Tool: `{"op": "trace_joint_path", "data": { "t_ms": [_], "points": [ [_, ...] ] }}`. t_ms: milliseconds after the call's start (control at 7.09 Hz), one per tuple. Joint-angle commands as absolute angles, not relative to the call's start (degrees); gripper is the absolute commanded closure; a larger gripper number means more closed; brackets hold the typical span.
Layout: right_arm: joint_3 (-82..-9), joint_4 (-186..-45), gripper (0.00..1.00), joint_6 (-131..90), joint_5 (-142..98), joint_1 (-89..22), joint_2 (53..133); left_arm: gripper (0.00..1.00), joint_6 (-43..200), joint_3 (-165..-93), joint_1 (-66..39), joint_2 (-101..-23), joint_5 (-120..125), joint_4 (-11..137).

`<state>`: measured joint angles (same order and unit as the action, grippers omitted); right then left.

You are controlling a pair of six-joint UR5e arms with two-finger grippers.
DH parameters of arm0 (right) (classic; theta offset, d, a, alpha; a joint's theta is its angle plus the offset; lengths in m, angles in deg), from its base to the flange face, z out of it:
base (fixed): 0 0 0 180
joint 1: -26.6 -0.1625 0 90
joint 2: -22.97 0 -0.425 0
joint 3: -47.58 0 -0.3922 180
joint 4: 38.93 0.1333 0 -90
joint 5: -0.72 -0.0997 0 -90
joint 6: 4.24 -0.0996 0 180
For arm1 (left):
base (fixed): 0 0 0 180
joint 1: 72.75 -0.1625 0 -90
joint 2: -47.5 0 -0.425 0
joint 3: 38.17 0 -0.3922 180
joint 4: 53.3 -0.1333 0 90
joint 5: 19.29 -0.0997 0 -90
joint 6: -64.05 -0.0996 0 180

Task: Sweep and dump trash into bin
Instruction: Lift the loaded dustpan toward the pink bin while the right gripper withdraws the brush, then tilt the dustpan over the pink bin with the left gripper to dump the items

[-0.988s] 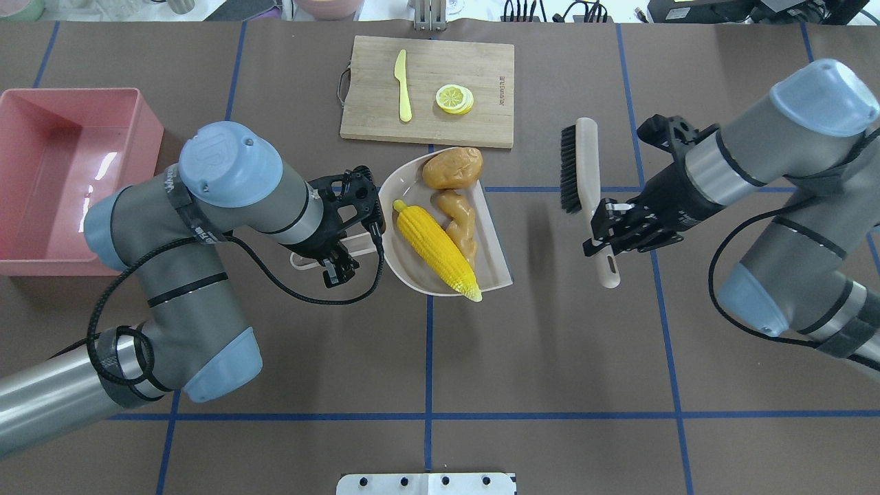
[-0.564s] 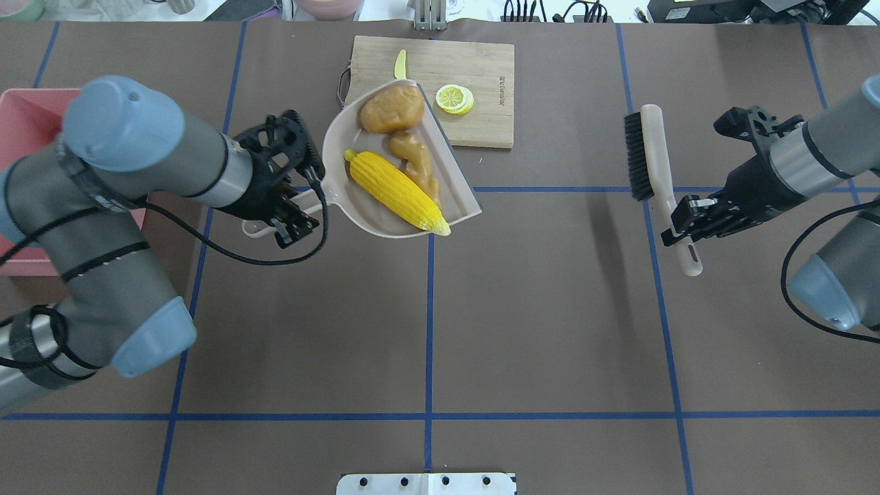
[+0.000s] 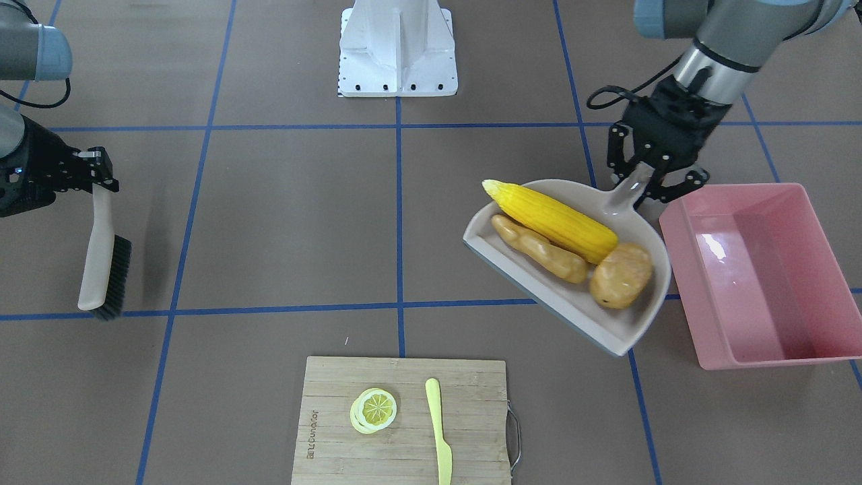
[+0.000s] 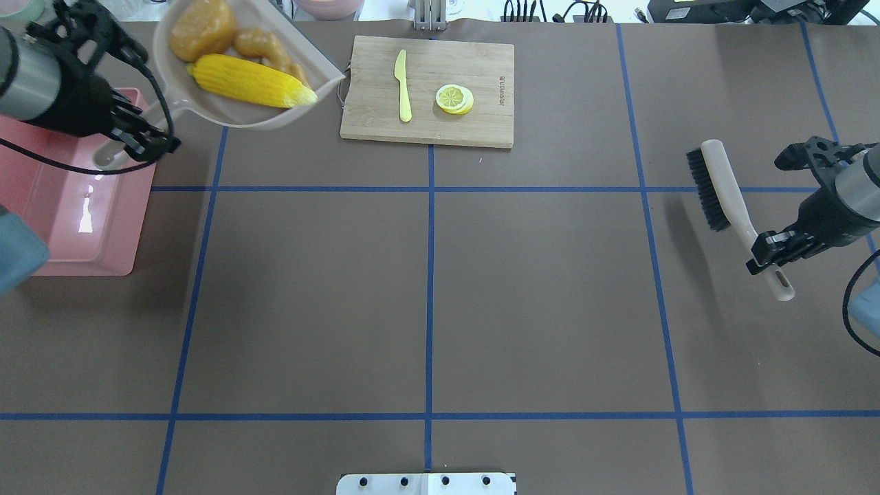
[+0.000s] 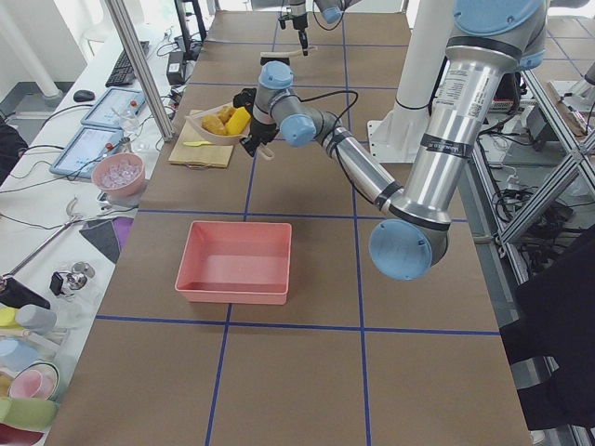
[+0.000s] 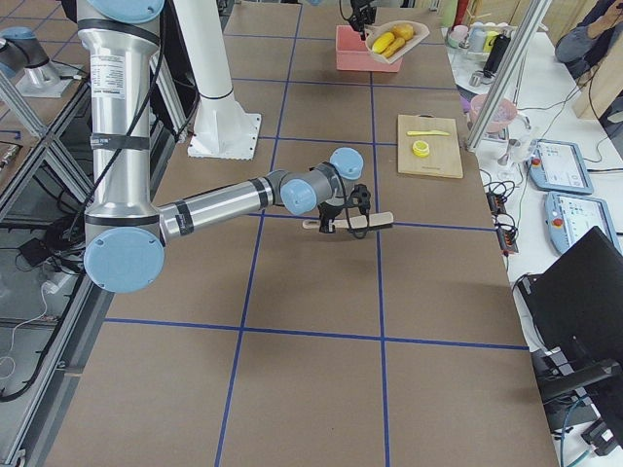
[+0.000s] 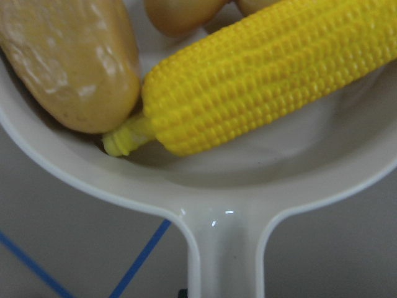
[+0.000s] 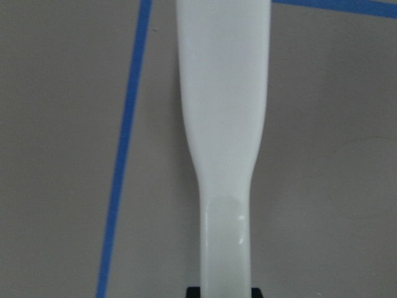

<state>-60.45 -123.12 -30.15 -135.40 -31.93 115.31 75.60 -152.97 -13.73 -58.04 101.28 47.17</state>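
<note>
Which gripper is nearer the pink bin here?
Left. The left gripper, holding the dustpan, is at the edge of the bin; the right gripper, holding the brush, is far opposite.

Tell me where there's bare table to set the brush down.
Bare: the wide middle stretch between pink bin and brush, on the robot's side of the cutting board. Crowded: between bin and board, under the loaded dustpan.

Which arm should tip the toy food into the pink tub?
Left. Left fingers hold the dustpan carrying corn, potato and ginger beside the pink tub; right fingers hold only the brush, far away.
</note>
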Motion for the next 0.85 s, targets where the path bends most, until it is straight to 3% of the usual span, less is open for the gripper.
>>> {"op": "trace_joint_path", "data": {
  "t_ms": [0,282,705],
  "points": [
    [-61.0,-132.0,1.0,-16.9,-131.2,-35.3,119.3,1.0,82.7,-153.2,-6.5,-52.6,107.1,45.8],
    [-64.2,-130.6,1.0,-16.7,-130.2,-36.1,128.1,1.0,82.9,-153.2,0.1,-44.7,114.3,44.8],
    [-64.1,-110.1,1.0,-21.9,-130.3,-36.2,143.3,1.0,81.5,-155.2,7.7,-40.5,121.2,31.5]
  ]
}}
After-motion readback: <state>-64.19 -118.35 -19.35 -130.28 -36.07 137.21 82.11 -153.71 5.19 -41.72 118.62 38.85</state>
